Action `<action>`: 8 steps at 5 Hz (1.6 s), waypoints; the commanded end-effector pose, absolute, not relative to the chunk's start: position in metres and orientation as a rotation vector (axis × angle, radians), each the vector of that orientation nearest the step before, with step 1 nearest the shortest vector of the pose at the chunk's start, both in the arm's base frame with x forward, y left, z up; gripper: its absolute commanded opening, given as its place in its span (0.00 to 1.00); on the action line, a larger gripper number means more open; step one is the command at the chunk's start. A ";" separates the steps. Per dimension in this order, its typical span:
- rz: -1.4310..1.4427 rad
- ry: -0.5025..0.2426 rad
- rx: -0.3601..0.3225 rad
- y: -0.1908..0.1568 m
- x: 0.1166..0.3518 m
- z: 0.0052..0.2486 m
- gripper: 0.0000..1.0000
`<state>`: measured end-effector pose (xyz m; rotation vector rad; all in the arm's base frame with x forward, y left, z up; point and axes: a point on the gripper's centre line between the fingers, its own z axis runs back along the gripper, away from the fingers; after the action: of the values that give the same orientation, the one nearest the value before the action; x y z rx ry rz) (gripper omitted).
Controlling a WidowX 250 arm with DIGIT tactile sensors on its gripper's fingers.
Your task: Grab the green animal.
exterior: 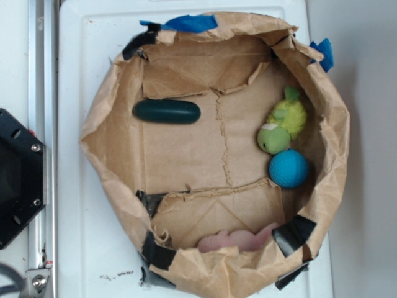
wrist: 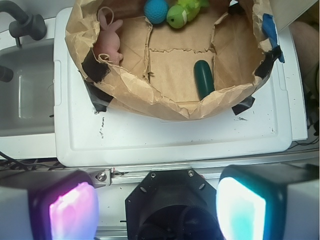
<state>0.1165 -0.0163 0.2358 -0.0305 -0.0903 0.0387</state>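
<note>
A white tabletop carries a round enclosure made of crumpled brown paper, held together with black tape and some blue tape. At the left of the wrist view a grey sink stands beside the tabletop.

The end effector shows only in the wrist view, at the bottom edge. Its two fingers stand well apart, one pad glowing pink and the other glowing teal, and nothing is between them. It is outside the paper wall, on the near side.

The green animal lies inside the enclosure at the side far from the end effector, a little to the right of its middle line in the wrist view. Its darker head points toward the blue ball, which lies just beside it; I cannot tell if they touch. The dark green capsule lies closest to the end effector, just behind the near paper wall. The pale pink plush toy rests against the wall, ahead and to the left.
</note>
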 end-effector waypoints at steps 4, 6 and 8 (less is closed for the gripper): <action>0.155 -0.191 0.022 0.027 0.228 0.227 1.00; 0.488 -0.296 -0.137 0.045 0.254 0.189 1.00; 0.552 -0.222 -0.149 0.058 0.272 0.174 1.00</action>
<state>0.2686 0.0475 0.1565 -0.1468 -0.1567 0.5336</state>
